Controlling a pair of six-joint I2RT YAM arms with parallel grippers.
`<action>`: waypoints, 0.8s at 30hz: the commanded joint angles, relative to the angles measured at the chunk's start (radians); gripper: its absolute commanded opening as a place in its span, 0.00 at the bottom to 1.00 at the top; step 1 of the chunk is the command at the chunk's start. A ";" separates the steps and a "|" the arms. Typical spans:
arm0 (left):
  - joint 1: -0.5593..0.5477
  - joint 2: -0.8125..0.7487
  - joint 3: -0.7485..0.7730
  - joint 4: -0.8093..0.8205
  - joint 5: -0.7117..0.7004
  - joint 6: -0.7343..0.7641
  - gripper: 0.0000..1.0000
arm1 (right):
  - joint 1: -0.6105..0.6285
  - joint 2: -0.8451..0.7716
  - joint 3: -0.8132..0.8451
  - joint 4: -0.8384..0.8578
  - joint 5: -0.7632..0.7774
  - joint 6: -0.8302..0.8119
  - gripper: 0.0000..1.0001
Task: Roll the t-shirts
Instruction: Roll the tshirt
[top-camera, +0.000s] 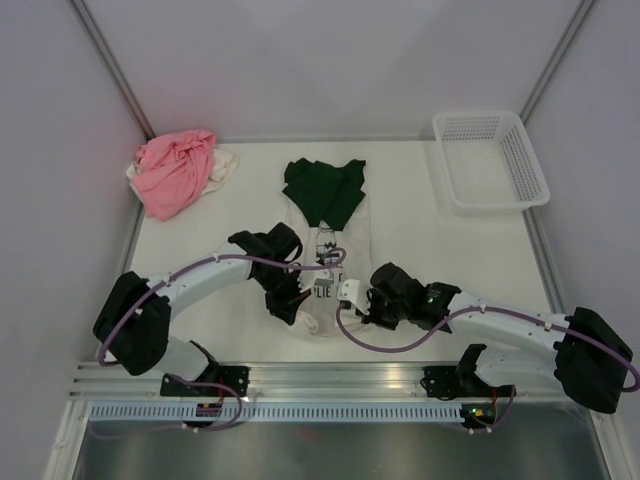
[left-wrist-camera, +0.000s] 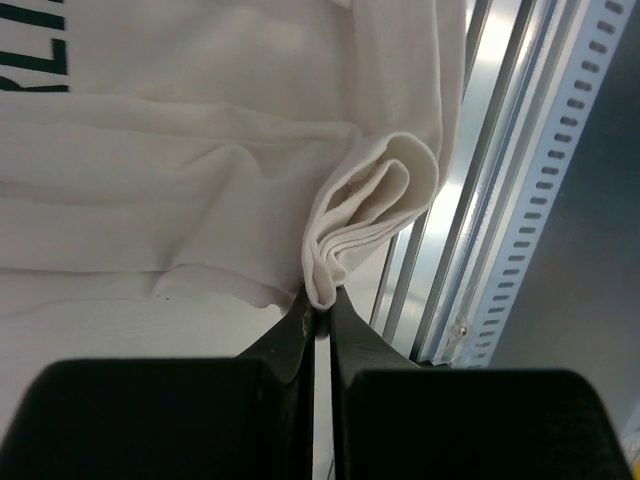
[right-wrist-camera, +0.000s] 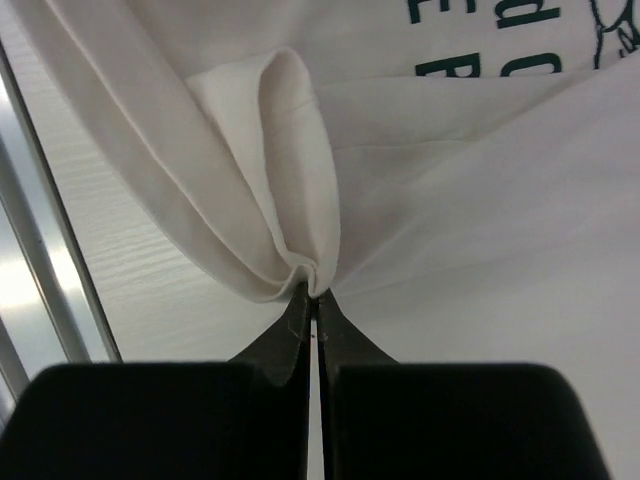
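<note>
Where the two arms meet at the near centre of the bench (top-camera: 440, 250), the cream-white t-shirt (top-camera: 318, 312) with dark lettering lies spread out, its length running away from the arm bases.

The left gripper (left-wrist-camera: 317, 302) is clenched on a bunched fold at the near edge of that shirt. Several layers of cloth stand up in a loop just beyond its tips. The right gripper (right-wrist-camera: 313, 298) is likewise clenched on a fold of the same shirt, and the cloth rises from between its tips in a narrow pleat. Seen from above, the two grips sit at the left and right of the shirt's near end, close to each other.

An aluminium rail (left-wrist-camera: 500, 200) runs along the near bench edge, just beside both gripped folds.

The dark green t-shirt (top-camera: 325, 188) lies across the far end of the cream-white one, overlapping it. The pink t-shirt (top-camera: 175, 170) sits crumpled in the far left corner. It touches the plain cream t-shirt (top-camera: 226, 165), which shows at its right side.

A white mesh basket (top-camera: 490, 160) stands at the far right, well apart from all the shirts.
</note>
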 joint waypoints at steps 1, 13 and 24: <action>0.005 0.051 0.084 -0.016 -0.049 -0.130 0.02 | -0.024 -0.011 0.025 0.083 0.038 0.052 0.00; 0.007 0.165 0.192 -0.059 -0.065 -0.187 0.02 | -0.032 -0.090 0.025 0.117 0.049 0.159 0.00; 0.008 0.064 0.091 0.062 -0.122 -0.176 0.02 | -0.033 -0.069 0.016 0.089 0.070 0.152 0.00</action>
